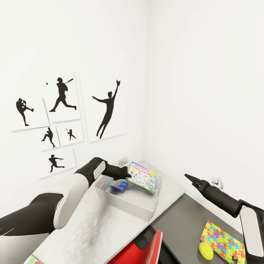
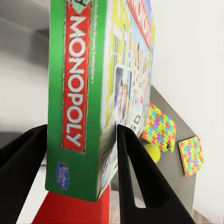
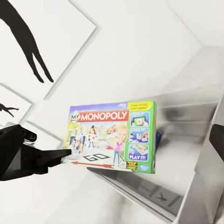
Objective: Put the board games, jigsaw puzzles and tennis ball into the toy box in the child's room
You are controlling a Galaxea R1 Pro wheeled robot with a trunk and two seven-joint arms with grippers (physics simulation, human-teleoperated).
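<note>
My left gripper [image 1: 126,172] is shut on the green-edged Monopoly board game [image 1: 143,177], holding it tilted just above the light grey toy box [image 1: 128,205] in the table's corner. Up close, the game [image 2: 79,93] sits between the two black fingers [image 2: 135,177]. A small blue colourful box [image 1: 118,185] lies inside the toy box. One jigsaw puzzle [image 1: 223,242] and the tennis ball [image 1: 206,250] rest on the dark table section; a second puzzle [image 2: 191,155] lies beyond. My right gripper [image 1: 190,178] hovers open and empty above that section. The bed is out of view.
The red chair [image 1: 143,249] stands under the table edge near the toy box. The light grey tabletop [image 1: 84,227] runs along the wall with black athlete pictures [image 1: 106,110]. White walls meet right behind the toy box.
</note>
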